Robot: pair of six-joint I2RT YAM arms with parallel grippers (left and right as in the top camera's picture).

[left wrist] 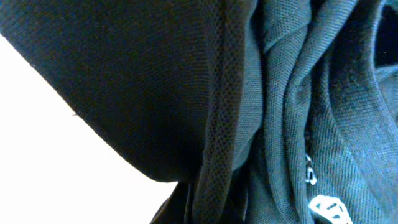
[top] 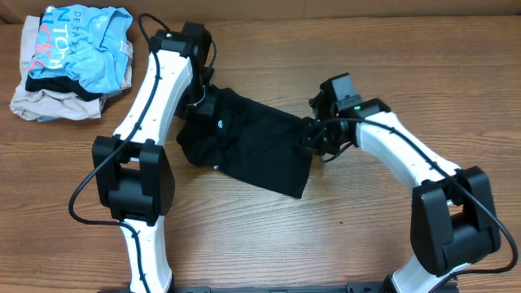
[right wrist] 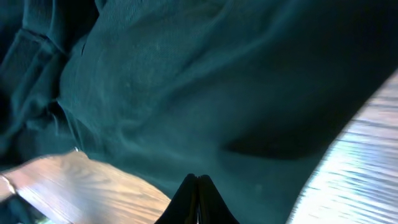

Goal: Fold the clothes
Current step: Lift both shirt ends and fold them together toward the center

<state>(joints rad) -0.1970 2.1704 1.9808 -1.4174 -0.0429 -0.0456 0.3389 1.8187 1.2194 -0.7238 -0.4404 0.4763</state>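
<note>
The black T-shirt (top: 248, 146) lies partly bunched on the wooden table at the centre. My left gripper (top: 198, 106) is at its upper left edge and shut on the fabric. In the left wrist view black cloth (left wrist: 155, 81) fills the frame, a hem (left wrist: 221, 124) runs down into the jaws, and a white logo mark (left wrist: 329, 208) shows at the bottom right. My right gripper (top: 313, 134) is at the shirt's right edge. In the right wrist view its fingertips (right wrist: 198, 182) are pressed together on the dark fabric (right wrist: 205, 87).
A pile of other clothes sits at the back left corner: a light blue shirt (top: 89, 41) with pink and dark navy lettering on top of a beige garment (top: 49, 102). Bare wood table (top: 342, 236) lies in front of the shirt.
</note>
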